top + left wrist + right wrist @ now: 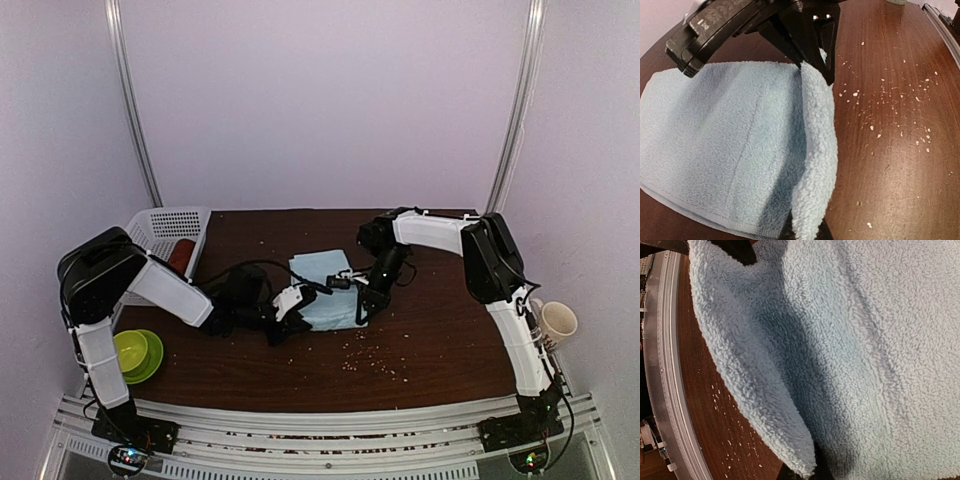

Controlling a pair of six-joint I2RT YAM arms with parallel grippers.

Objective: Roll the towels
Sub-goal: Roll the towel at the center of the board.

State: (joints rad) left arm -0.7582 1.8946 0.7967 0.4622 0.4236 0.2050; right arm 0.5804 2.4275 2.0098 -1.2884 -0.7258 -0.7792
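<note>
Overhead view: dark wood desk (450, 340), seen from above and behind me. The light-blue towel (318, 275) lies at centre frame. My L arm (170, 290) reaches in from lower left and my R arm (440, 232) bends in from the right. Both meet at the towel's near edge.

My L jaws are pinched tight on that edge toward its left end, and my R jaws are pinched tight on it toward the right end. In both wrist views the gripped edge is lifted off the desk and curls over, w/ the rest of the towel lying flat.

The rust-red towel (182, 256) sits in a white basket (165, 225) at upper left, well apart. A green bowl (135, 352) is at lower left and a mug (558, 322) is by the desk's right edge. Pale crumbs (365, 355) are scattered just below the towel.
</note>
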